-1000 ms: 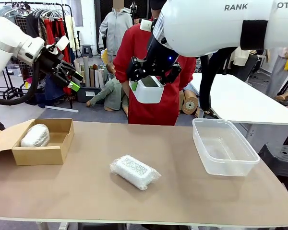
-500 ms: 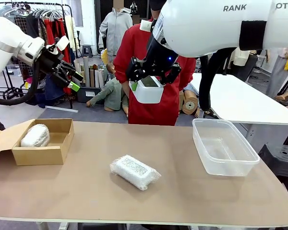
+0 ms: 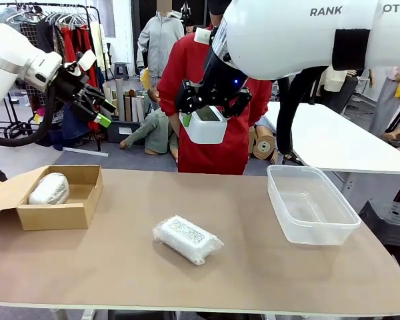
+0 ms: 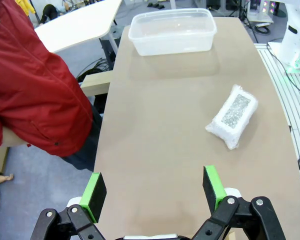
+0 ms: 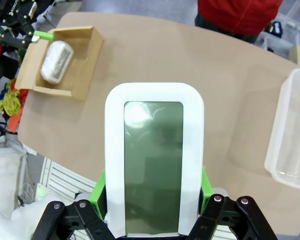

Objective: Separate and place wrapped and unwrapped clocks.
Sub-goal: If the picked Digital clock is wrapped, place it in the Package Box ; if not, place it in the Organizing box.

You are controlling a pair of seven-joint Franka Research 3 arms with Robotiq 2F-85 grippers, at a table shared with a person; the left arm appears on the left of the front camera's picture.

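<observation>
High above the table's far middle, my right gripper is shut on the unwrapped clock, a bare white block with a greenish-grey screen. One wrapped clock lies in cloudy bubble wrap on the table's middle. Another wrapped clock rests inside the cardboard box at the left. My left gripper hangs open and empty above the box, its green pads wide apart.
A clear plastic tub stands at the table's right. A person in a red coat stands at the far edge. A white table lies behind on the right.
</observation>
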